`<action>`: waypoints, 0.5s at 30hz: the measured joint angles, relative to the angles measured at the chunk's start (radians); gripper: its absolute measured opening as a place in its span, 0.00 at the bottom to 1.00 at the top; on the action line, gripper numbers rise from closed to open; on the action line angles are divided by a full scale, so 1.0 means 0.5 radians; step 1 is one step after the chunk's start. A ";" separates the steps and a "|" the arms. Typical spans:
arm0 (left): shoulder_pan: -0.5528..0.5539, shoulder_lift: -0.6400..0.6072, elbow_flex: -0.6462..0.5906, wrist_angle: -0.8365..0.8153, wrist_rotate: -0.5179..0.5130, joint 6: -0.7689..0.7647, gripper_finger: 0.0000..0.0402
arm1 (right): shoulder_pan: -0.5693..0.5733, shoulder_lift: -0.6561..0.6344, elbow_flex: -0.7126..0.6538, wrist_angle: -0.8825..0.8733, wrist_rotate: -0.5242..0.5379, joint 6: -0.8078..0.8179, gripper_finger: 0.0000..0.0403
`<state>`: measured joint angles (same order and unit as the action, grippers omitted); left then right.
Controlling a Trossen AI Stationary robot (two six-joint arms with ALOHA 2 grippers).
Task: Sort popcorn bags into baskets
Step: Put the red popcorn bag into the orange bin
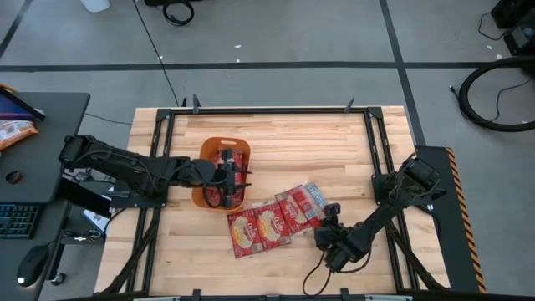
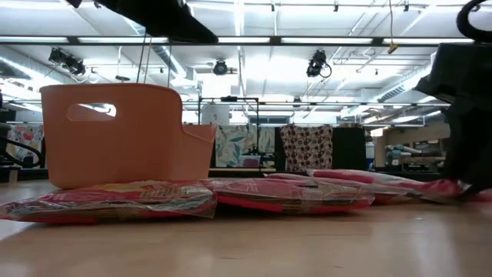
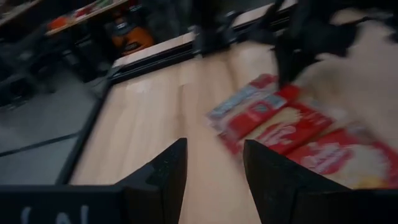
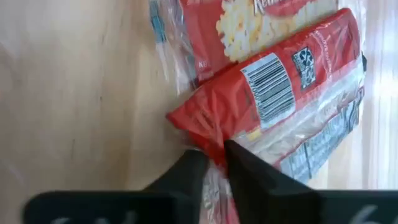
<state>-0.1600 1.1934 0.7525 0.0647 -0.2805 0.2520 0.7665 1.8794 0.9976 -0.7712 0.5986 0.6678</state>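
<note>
The orange basket (image 1: 209, 159) stands left of the table's middle, and red popcorn bags (image 1: 231, 155) lie inside it. In the low view the basket (image 2: 115, 131) rises behind more bags. Several red popcorn bags (image 1: 267, 222) lie flat in an overlapping row on the wood near the front edge. My left gripper (image 1: 231, 180) hovers over the basket's near end; its wrist view shows it open (image 3: 214, 158) with nothing between the fingers. My right gripper (image 1: 327, 224) sits at the right end of the row, shut on the barcode-side bag (image 4: 280, 81). My right gripper (image 4: 214, 154) pinches a corner (image 4: 202, 127) of the red bag that shows its barcode, between the two fingers. The fingers come in low from the table's near right side. The bag lies on the row of other bags and the table; whether the corner is raised cannot be told.
A black metal frame (image 1: 276, 109) runs around the tabletop. Bare wood (image 1: 318, 146) stretches between the basket and the right arm's base. A desk with a keyboard and mouse (image 1: 25, 251) stands to the left, beyond the table.
</note>
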 joint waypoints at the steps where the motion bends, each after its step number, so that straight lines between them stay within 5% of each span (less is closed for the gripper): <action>1: 0.001 0.001 0.000 0.020 0.076 0.024 0.40 | -0.002 0.001 0.036 -0.042 -0.024 -0.031 0.11; 6: -0.004 0.115 0.003 0.298 0.409 0.096 0.40 | -0.023 0.001 0.302 -0.385 -0.050 -0.187 0.03; 15: -0.065 0.501 0.001 0.731 0.336 0.118 0.49 | -0.167 0.001 0.801 -0.905 0.011 -0.240 0.02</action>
<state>-0.1923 1.4440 0.7532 0.4303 -0.1127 0.3111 0.6828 1.8797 1.3981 -1.2239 0.6043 0.5478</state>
